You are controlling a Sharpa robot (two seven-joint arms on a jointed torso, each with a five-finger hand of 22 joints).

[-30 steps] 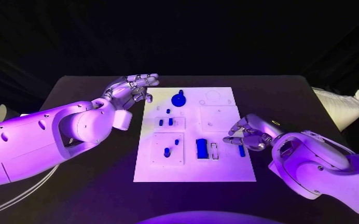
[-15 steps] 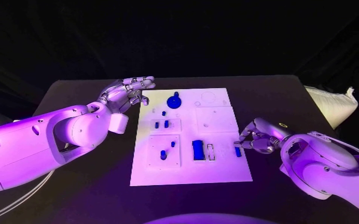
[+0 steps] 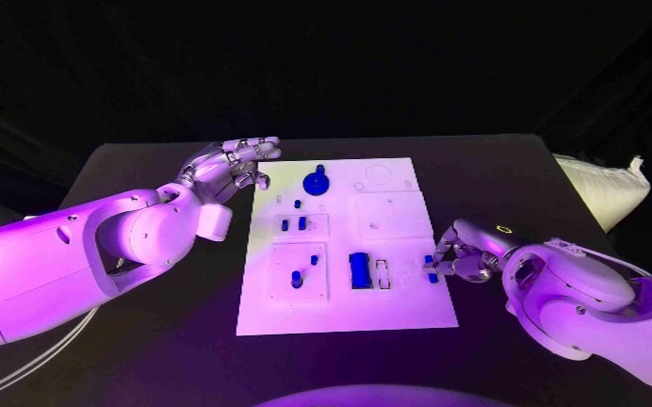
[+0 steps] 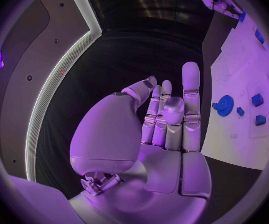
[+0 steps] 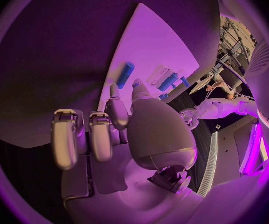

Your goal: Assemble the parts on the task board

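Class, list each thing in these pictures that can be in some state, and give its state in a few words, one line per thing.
left hand: fingers apart, holds nothing, beside the board's far left corner
right hand: fingers curled at the blue rod; grip unclear
blue rod: lying by the board's right edge
blue gear: flat on the board
blue block: on the board, untouched
task board: flat on the table

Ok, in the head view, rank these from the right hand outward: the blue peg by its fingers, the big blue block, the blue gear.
1. Blue peg, at the right hand's fingers, board's right edge.
2. Big blue block, mid-board, near row.
3. Blue gear, far end, nearer the left hand.
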